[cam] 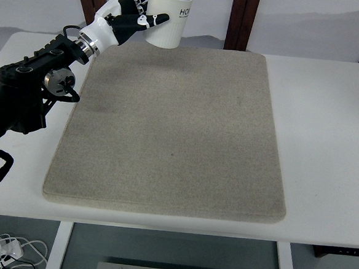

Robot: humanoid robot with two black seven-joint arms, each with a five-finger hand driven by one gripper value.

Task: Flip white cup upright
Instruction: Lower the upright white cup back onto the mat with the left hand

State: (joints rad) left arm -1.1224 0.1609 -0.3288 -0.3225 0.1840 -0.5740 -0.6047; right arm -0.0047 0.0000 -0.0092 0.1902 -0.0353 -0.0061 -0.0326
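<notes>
Left hand [134, 13]: white shell, black joints, fingers [152, 20] curled round the side of the cup [168, 20], gripping it. Arm: black, enters from the picture's left edge and reaches toward the far left corner of the mat [173, 134]. Cup: white, open mouth up and tilted slightly, dark lettering partly visible on its side, at the mat's far edge; its base is lifted clear of the mat. Mat: grey-beige, rectangular, lying flat on the white surface [327, 138].
</notes>
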